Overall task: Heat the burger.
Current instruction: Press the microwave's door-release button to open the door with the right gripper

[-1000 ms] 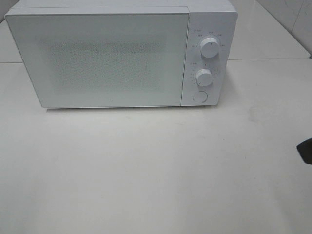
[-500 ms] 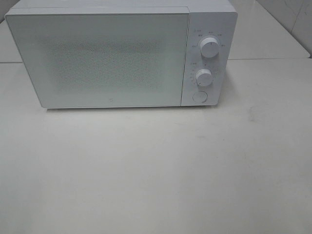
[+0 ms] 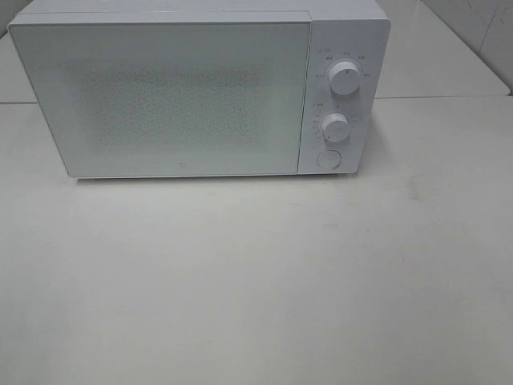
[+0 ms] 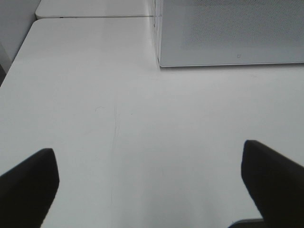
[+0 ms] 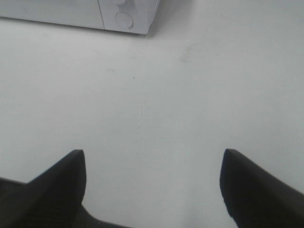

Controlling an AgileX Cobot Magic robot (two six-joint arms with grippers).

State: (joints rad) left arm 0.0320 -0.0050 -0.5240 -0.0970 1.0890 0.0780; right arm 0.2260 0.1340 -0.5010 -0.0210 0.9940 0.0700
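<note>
The burger is out of view in every frame. A white microwave (image 3: pixel 200 88) stands at the back of the table with its door (image 3: pixel 164 96) shut. It has two round knobs (image 3: pixel 343 79) and a round button (image 3: pixel 328 159) on its right panel. Neither arm shows in the exterior high view. My left gripper (image 4: pixel 149 178) is open over bare table, short of the microwave's front left corner (image 4: pixel 159 59). My right gripper (image 5: pixel 152 183) is open over bare table, with the microwave's button corner (image 5: pixel 124 19) ahead of it. Nothing is between either pair of fingers.
The white table (image 3: pixel 256 281) spreads in front of the microwave. A seam (image 3: pixel 449 98) crosses it beside the oven, and a tiled wall (image 3: pixel 481 32) rises at the back right. The table's left edge (image 4: pixel 19 52) shows in the left wrist view.
A dark part of the right arm at the right edge of the exterior high view one second ago has moved out of sight. The microwave has not moved.
</note>
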